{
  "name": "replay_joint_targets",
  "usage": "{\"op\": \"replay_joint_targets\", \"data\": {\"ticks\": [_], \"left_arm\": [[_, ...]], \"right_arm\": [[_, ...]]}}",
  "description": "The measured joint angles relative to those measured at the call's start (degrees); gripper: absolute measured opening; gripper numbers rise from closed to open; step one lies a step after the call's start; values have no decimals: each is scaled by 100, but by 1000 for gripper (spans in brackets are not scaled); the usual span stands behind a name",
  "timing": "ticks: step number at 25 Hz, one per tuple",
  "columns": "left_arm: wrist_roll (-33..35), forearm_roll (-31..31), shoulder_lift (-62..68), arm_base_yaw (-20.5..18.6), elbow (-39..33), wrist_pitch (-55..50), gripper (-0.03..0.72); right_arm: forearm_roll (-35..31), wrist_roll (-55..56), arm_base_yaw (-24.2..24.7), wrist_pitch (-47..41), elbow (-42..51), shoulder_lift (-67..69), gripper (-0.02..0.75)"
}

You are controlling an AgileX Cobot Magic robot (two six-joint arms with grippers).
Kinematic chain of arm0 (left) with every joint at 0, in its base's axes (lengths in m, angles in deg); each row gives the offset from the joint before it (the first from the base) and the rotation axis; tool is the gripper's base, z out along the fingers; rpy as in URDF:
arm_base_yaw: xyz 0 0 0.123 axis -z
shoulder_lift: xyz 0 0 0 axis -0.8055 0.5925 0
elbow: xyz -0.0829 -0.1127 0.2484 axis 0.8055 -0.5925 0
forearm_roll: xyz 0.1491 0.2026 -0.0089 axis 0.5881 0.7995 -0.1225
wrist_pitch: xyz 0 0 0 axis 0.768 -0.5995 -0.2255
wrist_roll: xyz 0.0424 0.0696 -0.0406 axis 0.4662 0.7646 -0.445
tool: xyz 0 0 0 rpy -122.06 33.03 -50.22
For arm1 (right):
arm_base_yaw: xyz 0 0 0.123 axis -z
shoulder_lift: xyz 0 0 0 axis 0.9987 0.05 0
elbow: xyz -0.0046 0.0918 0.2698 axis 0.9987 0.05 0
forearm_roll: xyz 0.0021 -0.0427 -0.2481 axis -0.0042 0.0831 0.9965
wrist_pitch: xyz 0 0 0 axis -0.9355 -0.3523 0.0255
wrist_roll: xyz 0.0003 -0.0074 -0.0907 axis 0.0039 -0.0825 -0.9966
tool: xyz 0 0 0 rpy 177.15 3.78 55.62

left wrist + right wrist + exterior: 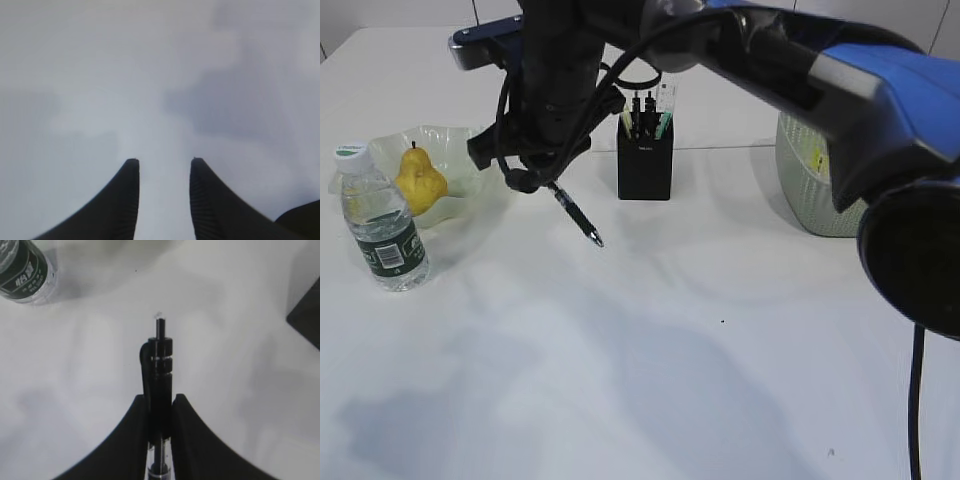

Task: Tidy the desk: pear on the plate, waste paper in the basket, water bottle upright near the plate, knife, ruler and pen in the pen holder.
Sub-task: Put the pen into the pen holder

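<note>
My right gripper [527, 176] reaches across to the left and is shut on a black pen [576, 214], which hangs slanted above the desk [670, 350], tip down. In the right wrist view the pen [161, 360] stands between the jaws [160, 397]. The black pen holder [645, 160] stands just right of it, with a clear ruler [666, 105] and dark items sticking out. The yellow pear [420, 182] lies on the wavy pale-green plate [470, 150]. The water bottle [382, 225] stands upright beside the plate. My left gripper [162, 162] is open over bare desk.
The grey-green basket [815, 195] stands at the right, with a bit of yellow showing through its wall. The right arm spans the top of the exterior view. The bottle [25, 270] and a corner of the pen holder [307, 315] show in the right wrist view.
</note>
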Motion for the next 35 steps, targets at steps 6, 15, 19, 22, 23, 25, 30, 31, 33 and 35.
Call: {"op": "replay_joint_targets", "data": {"ticks": [6,15,19,22,23,25,30,31,33,35], "left_arm": [[0,0,0,0,0,58,237],[0,0,0,0,0,118,237],[0,0,0,0,0,132,237],[0,0,0,0,0,144,237],[0,0,0,0,0,144,237],[0,0,0,0,0,152,237],[0,69,0,0,0,152,237],[0,81,0,0,0,152,237],[0,89,0,0,0,152,237],[0,105,0,0,0,152,237]], "right_arm": [[244,0,0,-13,0,-232,122],[338,-62,0,410,0,-243,122],[395,-155,0,928,0,-243,122],[463,-204,0,1348,0,-243,122],[473,-204,0,1485,0,-243,122],[475,-216,0,1729,22,-243,122],[497,-227,0,2433,263,-243,122],[505,-227,0,2568,306,-243,122],[505,-227,0,2817,425,-243,122],[518,-240,0,3081,533,-243,122]]}}
